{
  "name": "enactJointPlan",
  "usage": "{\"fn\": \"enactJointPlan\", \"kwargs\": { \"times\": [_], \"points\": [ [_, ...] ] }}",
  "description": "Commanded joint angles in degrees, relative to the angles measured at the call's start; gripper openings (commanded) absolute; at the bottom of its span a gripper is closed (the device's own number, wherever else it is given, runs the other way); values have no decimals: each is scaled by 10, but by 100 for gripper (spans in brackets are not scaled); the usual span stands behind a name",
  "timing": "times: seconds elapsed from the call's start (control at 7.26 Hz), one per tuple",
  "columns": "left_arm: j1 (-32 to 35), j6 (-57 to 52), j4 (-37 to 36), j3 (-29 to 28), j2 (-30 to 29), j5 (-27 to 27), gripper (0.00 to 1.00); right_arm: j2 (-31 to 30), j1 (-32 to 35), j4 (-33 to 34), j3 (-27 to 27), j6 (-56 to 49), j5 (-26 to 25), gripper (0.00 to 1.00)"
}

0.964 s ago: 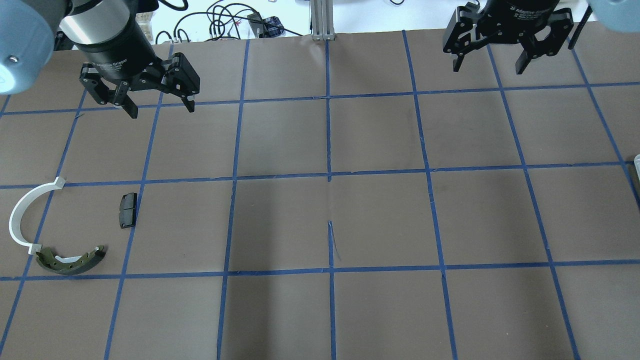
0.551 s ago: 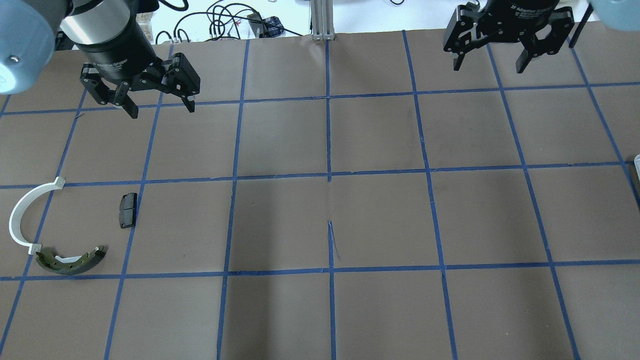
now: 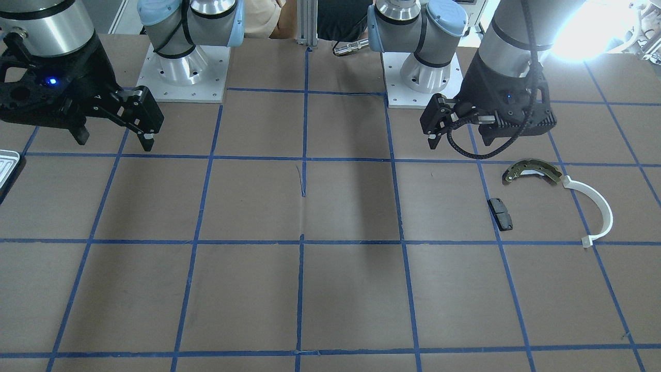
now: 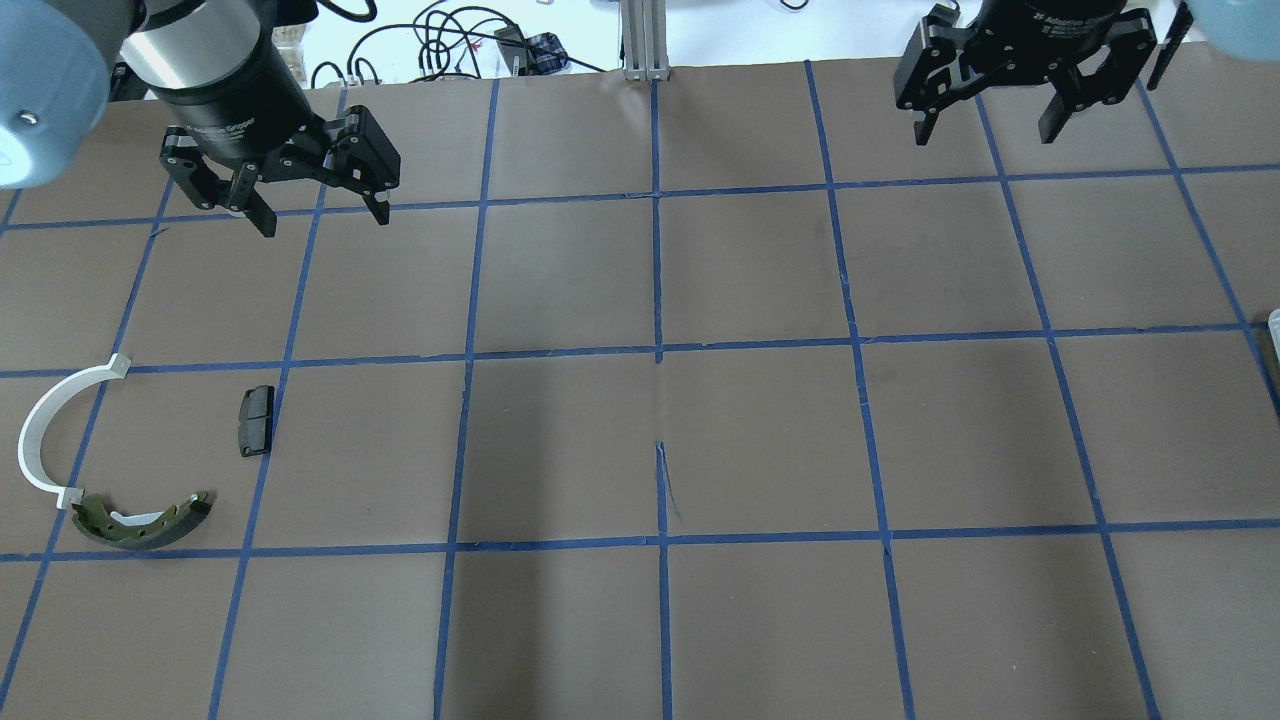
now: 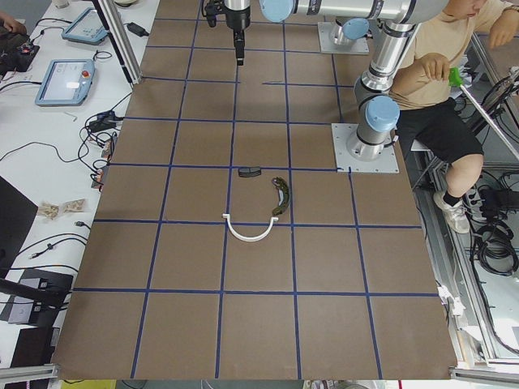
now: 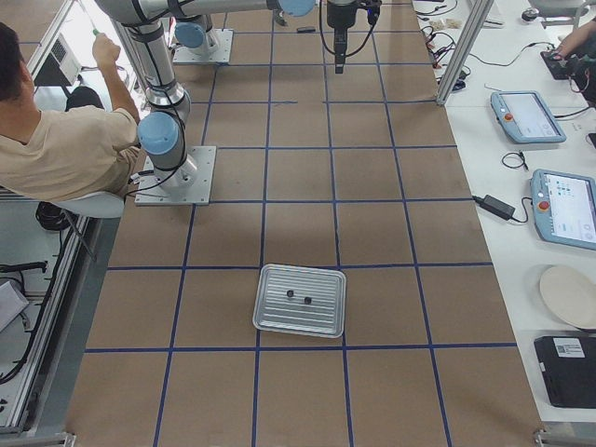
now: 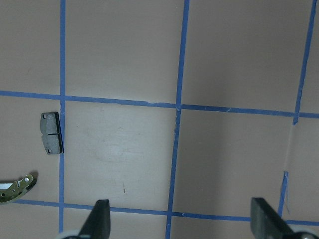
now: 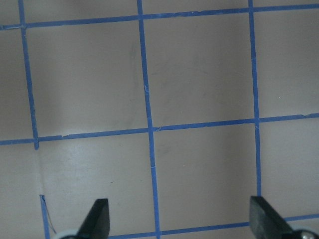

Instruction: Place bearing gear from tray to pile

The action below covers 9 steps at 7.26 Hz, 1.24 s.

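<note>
The silvery tray (image 6: 321, 321) lies on the table in the exterior right view, with two small dark round parts (image 6: 290, 295) on its floor; which one is the bearing gear I cannot tell. Its corner shows in the front view (image 3: 7, 161). The pile lies at the table's left: olive brake shoe (image 4: 140, 522), white arc (image 4: 40, 430), black pad (image 4: 255, 420). My left gripper (image 4: 322, 218) hangs open and empty above the table, beyond the pile. My right gripper (image 4: 985, 132) hangs open and empty at the far right, well away from the tray.
Brown paper with a blue tape grid (image 4: 658, 350) covers the table. Cables and an aluminium post (image 4: 640, 40) sit past the far edge. A seated person (image 5: 438, 89) is beside the robot bases. Tablets (image 6: 529, 116) lie on the side bench.
My right gripper has shifted slightly to the right in the overhead view, still open. My left gripper and the pile have not moved.
</note>
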<state>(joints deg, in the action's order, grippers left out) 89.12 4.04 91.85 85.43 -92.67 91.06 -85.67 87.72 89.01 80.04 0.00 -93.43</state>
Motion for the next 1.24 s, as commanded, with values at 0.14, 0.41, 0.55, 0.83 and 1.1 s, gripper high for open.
{"fn": "enactJointPlan", "kwargs": {
  "times": [0.14,0.41,0.55,0.83,1.1],
  "points": [
    [0,0,0,0,0,0,100,-15,-181,-21,-1,-272,-32,100],
    [0,0,0,0,0,-1,100,5,-376,-19,7,-527,-22,99],
    [0,0,0,0,-1,-1,100,38,-428,4,17,-609,-23,99],
    [0,0,0,0,-1,-1,100,99,-510,96,53,-698,-23,98],
    [0,0,0,0,-1,-1,100,155,-565,227,116,-773,-22,98]
  ]
}}
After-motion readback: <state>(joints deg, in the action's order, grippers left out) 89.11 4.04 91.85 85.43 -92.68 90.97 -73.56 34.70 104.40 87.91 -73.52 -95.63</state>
